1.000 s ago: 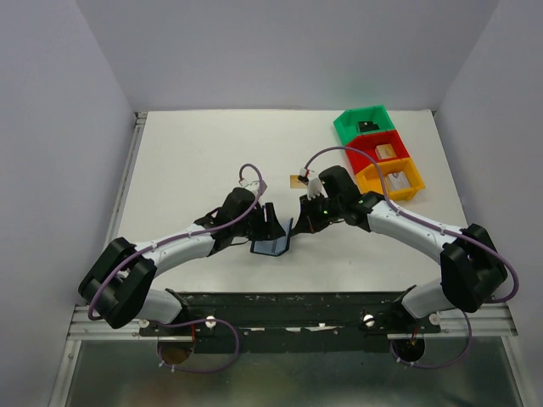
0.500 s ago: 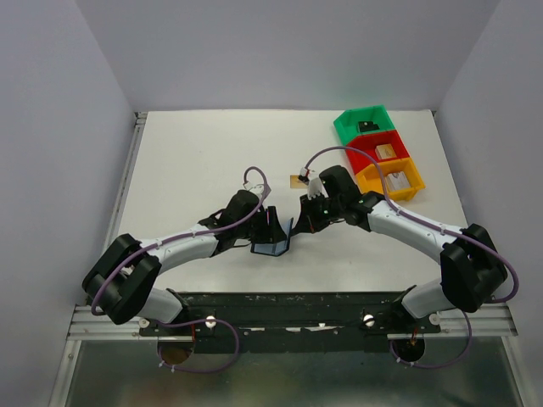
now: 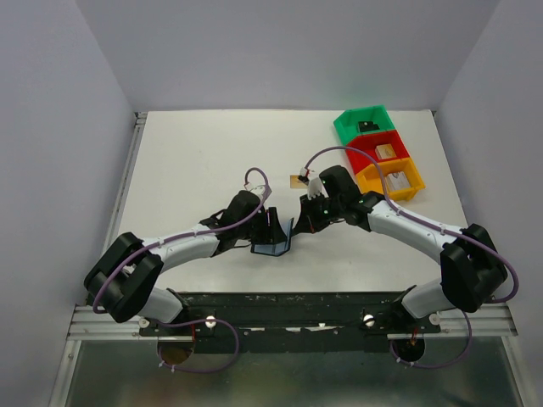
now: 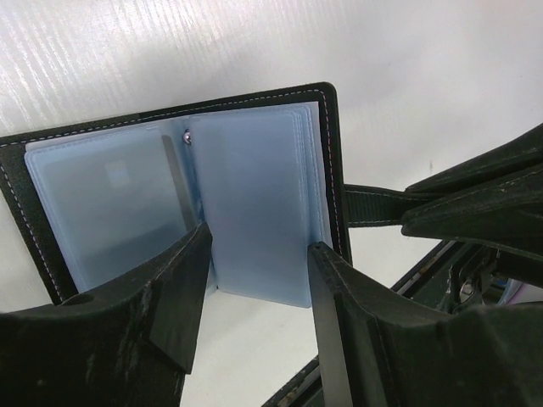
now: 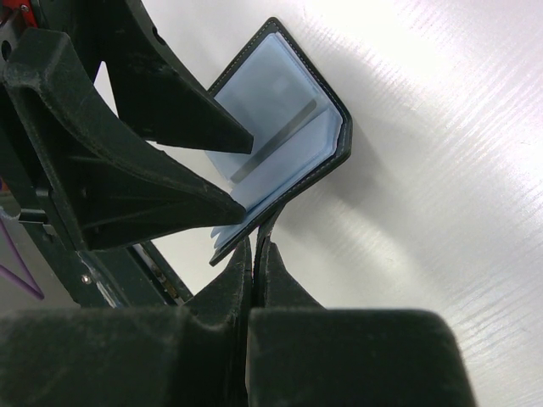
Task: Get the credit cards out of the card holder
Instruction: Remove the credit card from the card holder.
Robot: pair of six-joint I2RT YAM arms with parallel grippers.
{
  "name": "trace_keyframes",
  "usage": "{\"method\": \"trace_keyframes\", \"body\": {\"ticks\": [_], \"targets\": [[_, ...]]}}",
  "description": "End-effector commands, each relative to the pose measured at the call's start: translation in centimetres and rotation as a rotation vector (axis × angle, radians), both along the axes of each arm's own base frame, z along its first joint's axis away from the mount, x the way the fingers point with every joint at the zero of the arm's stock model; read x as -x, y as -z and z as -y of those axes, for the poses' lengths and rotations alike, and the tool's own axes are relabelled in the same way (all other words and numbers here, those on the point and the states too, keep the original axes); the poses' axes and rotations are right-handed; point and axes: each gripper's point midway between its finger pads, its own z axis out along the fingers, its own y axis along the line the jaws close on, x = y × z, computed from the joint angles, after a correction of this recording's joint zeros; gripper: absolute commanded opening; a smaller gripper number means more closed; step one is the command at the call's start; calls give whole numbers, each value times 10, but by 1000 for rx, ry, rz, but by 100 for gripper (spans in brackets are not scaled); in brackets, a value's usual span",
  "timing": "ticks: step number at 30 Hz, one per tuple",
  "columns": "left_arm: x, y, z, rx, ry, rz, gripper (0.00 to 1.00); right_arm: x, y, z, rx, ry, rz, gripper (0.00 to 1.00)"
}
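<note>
While your right gripper (image 5: 254,244) pinched its strap tab (image 4: 371,208), the card holder (image 4: 182,195) hung open above the table (image 4: 424,68) beneath your left gripper (image 4: 259,259), fingers spread. The credit cards (image 5: 273,131) seemed thin, stiff and slick; you'd have needed an exposed edge, not the floppy sleeves (image 4: 254,170).

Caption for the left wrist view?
Left gripper, fingers open, poised over the opened card holder; the right gripper pinches its strap.

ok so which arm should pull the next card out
left, probably: the left gripper stands open over the blue sleeves of the card holder, while the right gripper is shut on its strap, holding it in place
</note>
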Motion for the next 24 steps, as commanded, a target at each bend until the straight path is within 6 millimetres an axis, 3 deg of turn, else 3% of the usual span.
{"method": "trace_keyframes", "body": {"ticks": [1, 14, 24], "targets": [[1, 3, -3, -18, -2, 9, 61, 3, -1, -1, -14, -24, 3, 0], [-6, 5, -25, -111, -95, 34, 63, 3, -1, 0, -14, -26, 5, 0], [-9, -10, -34, -107, -139, 83, 64, 3, -1, 1, -8, -24, 8, 0]]}}
